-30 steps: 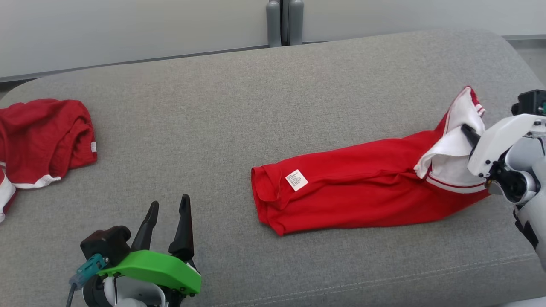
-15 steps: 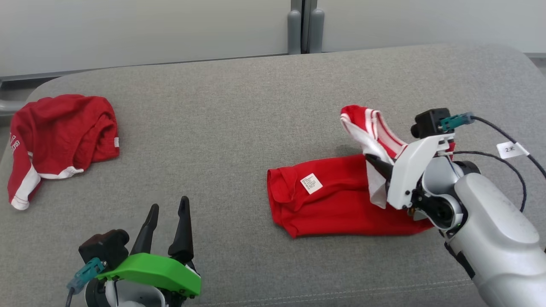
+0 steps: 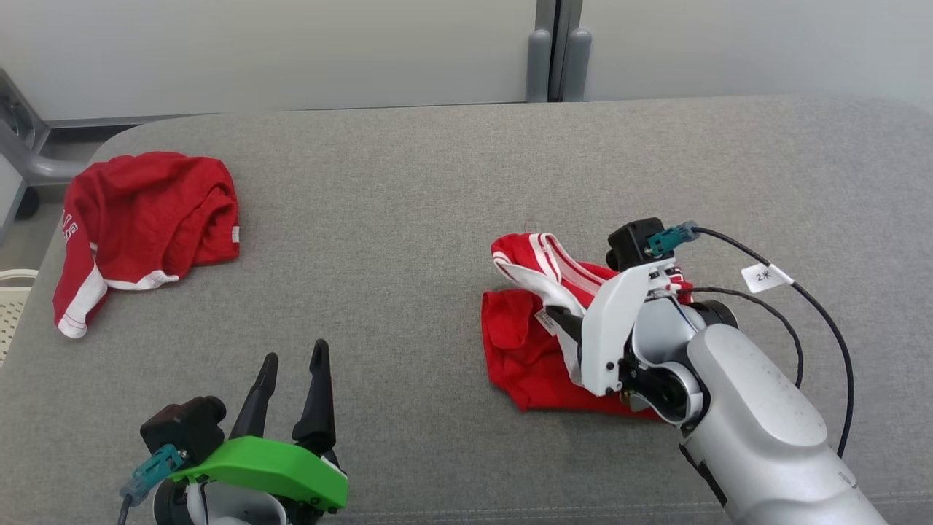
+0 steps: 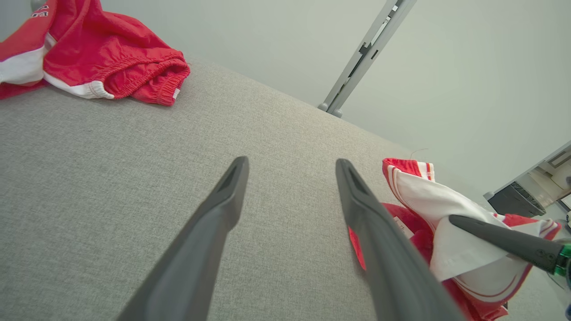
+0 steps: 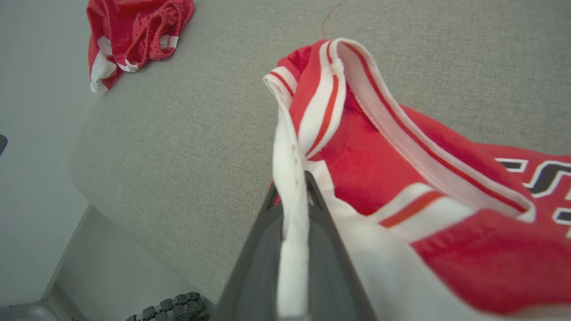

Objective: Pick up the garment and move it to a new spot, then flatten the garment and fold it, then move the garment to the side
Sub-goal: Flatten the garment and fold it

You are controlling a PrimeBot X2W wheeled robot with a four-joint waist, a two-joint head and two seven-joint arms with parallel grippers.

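The garment (image 3: 526, 351) is a red jersey with white and red striped trim, lying right of centre on the grey cushion (image 3: 408, 219). My right gripper (image 3: 560, 319) is shut on its white trimmed end, which is lifted and carried over the lower red half. In the right wrist view the white fabric (image 5: 291, 223) is pinched between the two dark fingers. The garment (image 4: 439, 232) also shows at the right of the left wrist view. My left gripper (image 3: 291, 364) stands open near the cushion's front edge, left of the garment, with nothing between its fingers (image 4: 225, 198).
A second red garment (image 3: 149, 211) with white trim lies crumpled at the cushion's far left corner. A grey post (image 3: 555, 51) stands behind the cushion against the pale wall. A black cable (image 3: 794, 292) trails from the right wrist.
My right gripper has carried the garment's trimmed end leftward over its lower half, shortening the spread cloth. The head camera has shifted. The left gripper stays still and open.
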